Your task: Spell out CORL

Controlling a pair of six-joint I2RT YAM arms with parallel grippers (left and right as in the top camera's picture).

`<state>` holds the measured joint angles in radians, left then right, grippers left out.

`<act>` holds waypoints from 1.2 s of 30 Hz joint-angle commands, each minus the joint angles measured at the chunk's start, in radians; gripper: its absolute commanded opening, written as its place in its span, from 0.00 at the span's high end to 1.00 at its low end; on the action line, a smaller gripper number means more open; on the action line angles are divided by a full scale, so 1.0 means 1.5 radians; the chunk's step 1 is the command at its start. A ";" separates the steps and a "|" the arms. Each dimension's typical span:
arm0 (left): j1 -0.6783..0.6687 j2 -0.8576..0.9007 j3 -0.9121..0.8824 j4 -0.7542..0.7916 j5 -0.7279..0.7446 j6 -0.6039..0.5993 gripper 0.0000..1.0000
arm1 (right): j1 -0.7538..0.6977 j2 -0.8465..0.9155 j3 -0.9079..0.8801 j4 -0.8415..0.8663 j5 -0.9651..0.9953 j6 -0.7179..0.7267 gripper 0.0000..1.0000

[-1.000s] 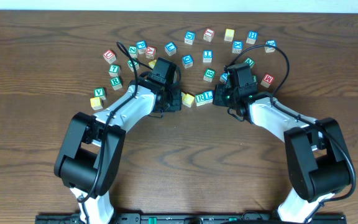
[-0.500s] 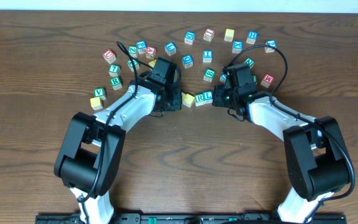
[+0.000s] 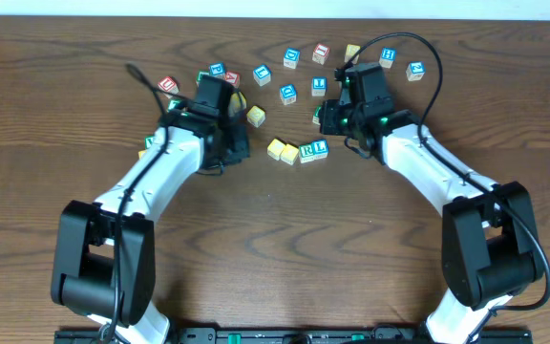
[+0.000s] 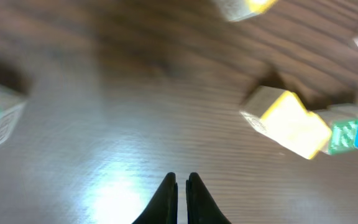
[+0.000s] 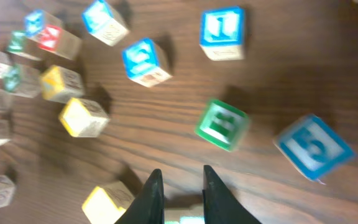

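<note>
CORL lies as a tight row just above the middle of the overhead frame: two yellow-topped cubes on the left, then the green R and the blue L. We see the left gripper with fingers pressed nearly together, holding nothing. The right gripper has its fingers slightly spread and empty, a green block up and right of its tips. Scattered blocks fill the upper frame.

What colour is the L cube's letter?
The L cube shows white on blue; the overhead view is best.
</note>
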<state>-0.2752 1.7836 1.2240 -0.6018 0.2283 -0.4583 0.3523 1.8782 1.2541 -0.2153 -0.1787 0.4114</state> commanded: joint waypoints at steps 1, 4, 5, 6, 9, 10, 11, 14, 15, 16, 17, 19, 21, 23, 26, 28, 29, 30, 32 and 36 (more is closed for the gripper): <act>0.019 -0.004 0.010 -0.018 -0.008 -0.081 0.93 | 0.033 0.008 0.010 0.030 -0.005 0.023 0.86; 0.034 -0.010 0.010 -0.021 -0.008 -0.082 0.92 | 0.054 0.038 0.010 0.064 -0.005 0.033 0.87; 0.039 -0.015 0.010 -0.022 -0.009 -0.082 0.92 | 0.060 0.048 0.011 0.070 -0.005 0.037 0.87; 0.044 -0.023 0.010 -0.024 -0.011 -0.082 0.93 | 0.065 0.056 0.013 0.075 -0.005 0.038 0.87; 0.058 -0.055 0.010 -0.040 -0.040 -0.081 0.93 | 0.080 0.089 0.033 0.077 -0.005 0.040 0.87; 0.063 -0.069 0.010 -0.048 -0.049 -0.077 0.93 | 0.084 0.101 0.042 0.077 -0.006 0.040 0.87; 0.066 -0.079 0.010 -0.054 -0.056 -0.076 0.93 | 0.087 0.110 0.049 0.076 -0.006 0.040 0.88; 0.071 -0.108 0.010 -0.078 -0.082 -0.074 0.94 | 0.099 0.130 0.063 0.074 -0.008 0.040 0.89; 0.071 -0.114 0.010 -0.086 -0.091 -0.074 0.93 | 0.102 0.131 0.064 0.074 -0.008 0.040 0.88; 0.071 -0.117 0.010 -0.092 -0.096 -0.071 0.93 | 0.106 0.132 0.064 0.074 -0.008 0.039 0.88; 0.071 -0.118 0.010 -0.096 -0.096 -0.066 0.92 | 0.108 0.132 0.064 0.074 -0.007 0.039 0.88; 0.071 -0.117 0.009 -0.103 -0.096 -0.064 0.92 | 0.111 0.133 0.064 0.072 -0.008 0.039 0.88; 0.071 -0.116 0.009 -0.105 -0.096 -0.064 0.93 | 0.112 0.133 0.063 0.064 -0.007 0.039 0.88; 0.071 -0.116 0.008 -0.105 -0.096 -0.064 0.93 | 0.113 0.133 0.063 0.050 -0.005 0.039 0.89; 0.071 -0.116 0.008 -0.105 -0.096 -0.064 0.92 | 0.115 0.133 0.063 0.036 -0.005 0.036 0.90; 0.071 -0.116 0.008 -0.105 -0.096 -0.064 0.93 | 0.116 0.133 0.063 0.027 -0.005 0.037 0.91; 0.071 -0.116 0.008 -0.105 -0.096 -0.064 0.93 | 0.116 0.133 0.063 0.025 -0.005 0.037 0.92; 0.071 -0.116 0.008 -0.105 -0.096 -0.064 0.92 | 0.116 0.133 0.063 0.021 -0.005 0.037 0.92; 0.071 -0.116 0.008 -0.105 -0.096 -0.064 0.92 | 0.117 0.133 0.063 0.018 -0.006 0.038 0.92; 0.071 -0.116 0.008 -0.105 -0.096 -0.064 0.93 | 0.125 0.133 0.063 0.016 -0.010 0.048 0.93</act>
<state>-0.1711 1.6062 1.2240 -0.7547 0.1009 -0.5636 0.5205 2.0750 1.3293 -0.1898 -0.1875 0.4652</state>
